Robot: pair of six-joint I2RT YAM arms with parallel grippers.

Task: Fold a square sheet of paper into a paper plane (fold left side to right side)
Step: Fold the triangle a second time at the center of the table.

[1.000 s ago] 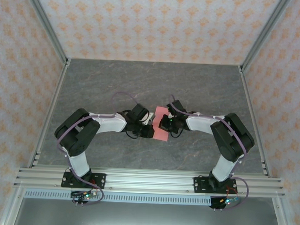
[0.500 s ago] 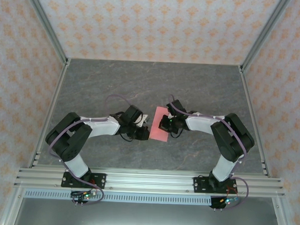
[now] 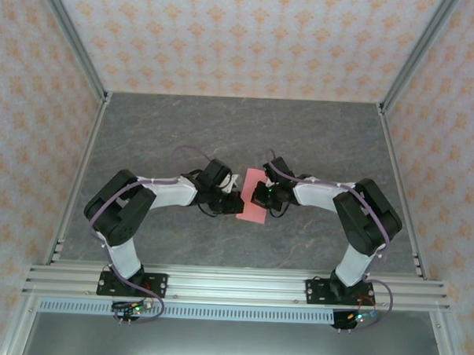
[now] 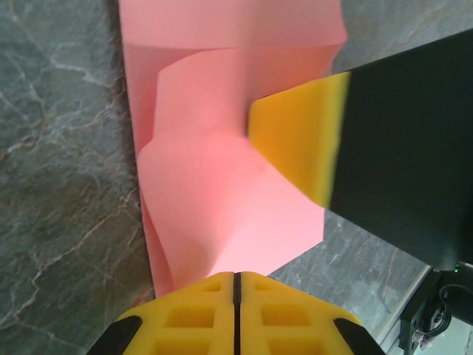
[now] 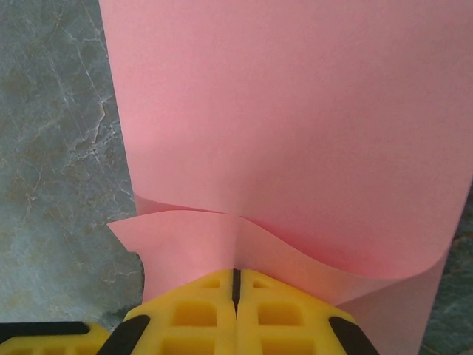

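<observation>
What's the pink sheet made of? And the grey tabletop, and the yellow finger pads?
Thin salmon-pink sheet: paper, matte; it curls and creases softly. Grey veined tabletop: looks like stone, maybe a printed mat. Yellow waffle-patterned finger pads: probably matte plastic or rubber.

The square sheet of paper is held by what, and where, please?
Left pincer pinches the left edge of the sheet; right pincer presses down on the middle.
</observation>
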